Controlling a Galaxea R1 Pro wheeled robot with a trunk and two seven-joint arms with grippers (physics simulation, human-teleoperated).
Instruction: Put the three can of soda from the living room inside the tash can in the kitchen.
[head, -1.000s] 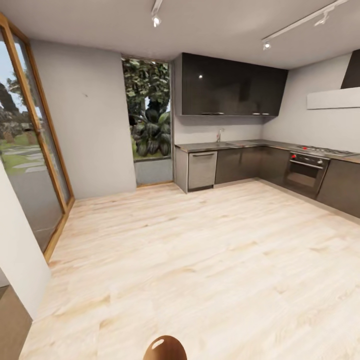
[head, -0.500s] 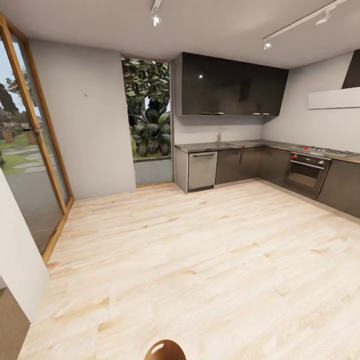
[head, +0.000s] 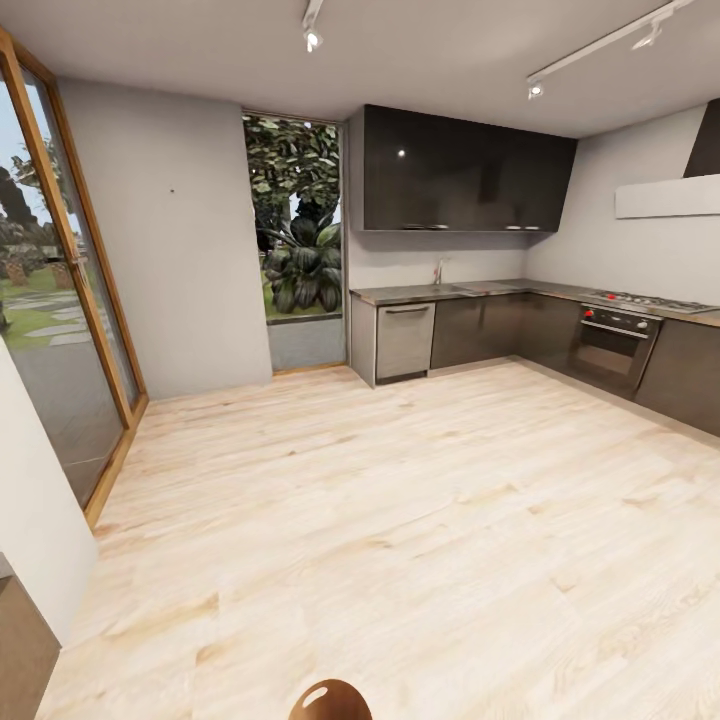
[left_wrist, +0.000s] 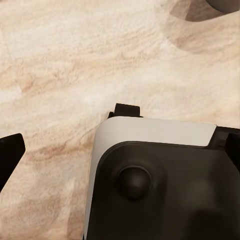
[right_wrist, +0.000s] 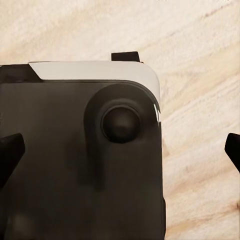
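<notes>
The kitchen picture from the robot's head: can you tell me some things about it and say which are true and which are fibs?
1. The oven is built into the dark cabinets on the right. True.
2. The floor is covered in red carpet. False: it is pale wood.
3. Green plants show through the tall window. True.
4. The upper cupboards are bright white. False: they are glossy black.
5. A tap stands on the counter. True.
</notes>
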